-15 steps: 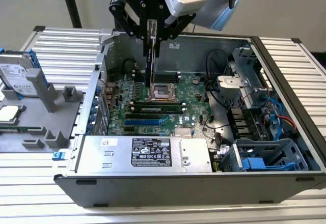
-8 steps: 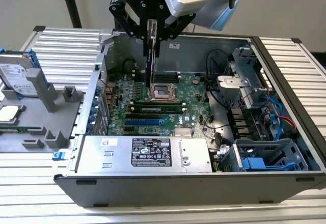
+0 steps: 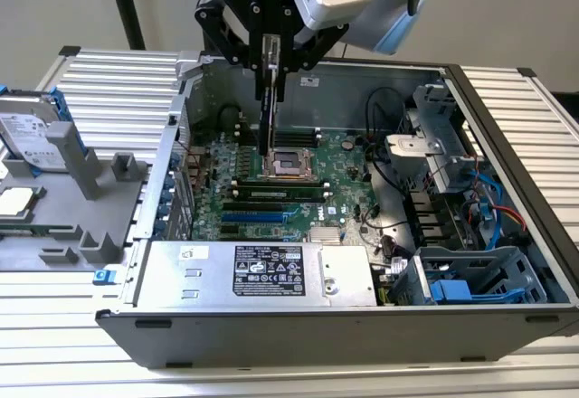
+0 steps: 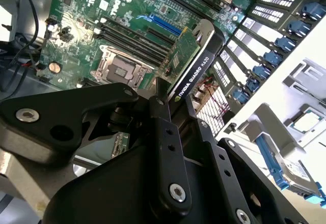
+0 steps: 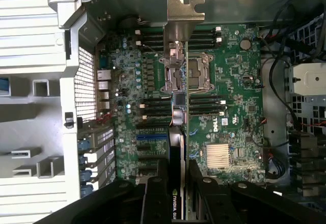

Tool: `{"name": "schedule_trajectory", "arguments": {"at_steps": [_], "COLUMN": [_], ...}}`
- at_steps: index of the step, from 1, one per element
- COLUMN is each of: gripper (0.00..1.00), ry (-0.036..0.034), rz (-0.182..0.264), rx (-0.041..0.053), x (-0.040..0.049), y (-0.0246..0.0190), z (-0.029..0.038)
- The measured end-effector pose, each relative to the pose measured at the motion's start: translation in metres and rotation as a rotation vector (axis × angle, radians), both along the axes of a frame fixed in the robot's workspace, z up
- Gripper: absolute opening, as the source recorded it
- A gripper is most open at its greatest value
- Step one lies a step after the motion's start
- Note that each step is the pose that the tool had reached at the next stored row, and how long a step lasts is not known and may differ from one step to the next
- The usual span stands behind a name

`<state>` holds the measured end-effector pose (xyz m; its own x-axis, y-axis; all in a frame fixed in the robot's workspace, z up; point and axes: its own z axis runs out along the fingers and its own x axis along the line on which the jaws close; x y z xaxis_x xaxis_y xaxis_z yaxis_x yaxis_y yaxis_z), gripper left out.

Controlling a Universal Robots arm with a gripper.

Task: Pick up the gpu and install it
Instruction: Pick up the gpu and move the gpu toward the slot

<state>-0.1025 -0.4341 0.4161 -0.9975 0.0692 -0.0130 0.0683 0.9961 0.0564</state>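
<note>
The gripper (image 4: 175, 101) pinches the graphics card (image 4: 189, 56) (light, stiff, probably fragile) by its flat faces, upright over the motherboard (image 3: 348, 167).

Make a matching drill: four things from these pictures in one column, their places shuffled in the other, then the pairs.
1 gpu
2 hard drive
3 power supply
4 motherboard

A outside the case, at the exterior view's left
B clamped on edge in the tool
C green, flat on the case floor
D silver box along the case's near wall

Pairs: 1-B, 2-A, 3-D, 4-C
</note>
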Motion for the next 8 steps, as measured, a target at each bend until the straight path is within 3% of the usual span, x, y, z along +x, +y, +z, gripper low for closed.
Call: {"name": "schedule_trajectory", "arguments": {"at_steps": [8], "gripper": [0.0], "ry": [0.0001], "rz": [0.0], "rx": [-0.0001], "x": [0.0105], "y": [0.0], "z": [0.0]}}
